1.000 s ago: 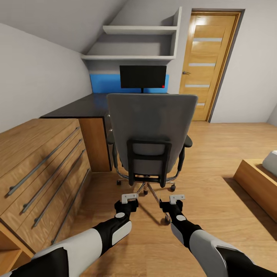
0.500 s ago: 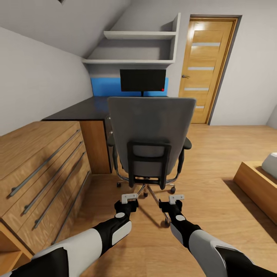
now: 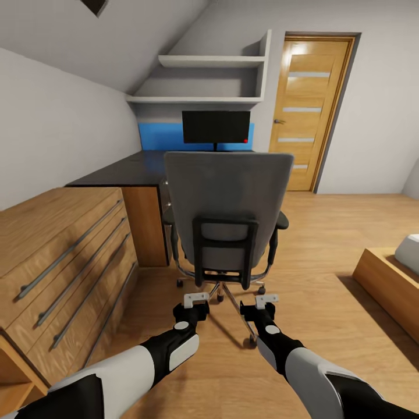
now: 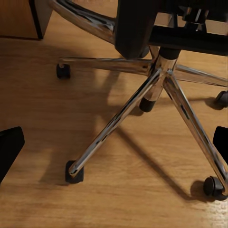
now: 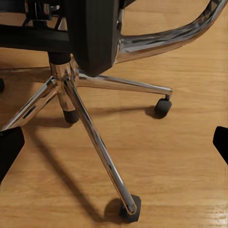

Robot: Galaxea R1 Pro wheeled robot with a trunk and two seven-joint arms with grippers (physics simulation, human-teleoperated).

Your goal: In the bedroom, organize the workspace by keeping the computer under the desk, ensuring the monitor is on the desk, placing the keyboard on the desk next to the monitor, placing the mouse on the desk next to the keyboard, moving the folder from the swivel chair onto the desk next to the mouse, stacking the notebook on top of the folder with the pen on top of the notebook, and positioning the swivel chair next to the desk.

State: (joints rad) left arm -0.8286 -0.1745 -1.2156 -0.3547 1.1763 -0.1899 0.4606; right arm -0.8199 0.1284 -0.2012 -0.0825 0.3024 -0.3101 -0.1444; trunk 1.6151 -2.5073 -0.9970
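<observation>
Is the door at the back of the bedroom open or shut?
Shut. The door sits flush inside its frame in the head view, with no gap showing along its edges and its handle on the left side.

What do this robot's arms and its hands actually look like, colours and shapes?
Both arms have glossy white shells alternating with black sections, narrowing to black wrists with a round grey-white disc. The left gripper and right gripper are black, each with a small pale grey bracket and two short fingers. In the wrist views the fingertips look plain black. No cables show.
</observation>
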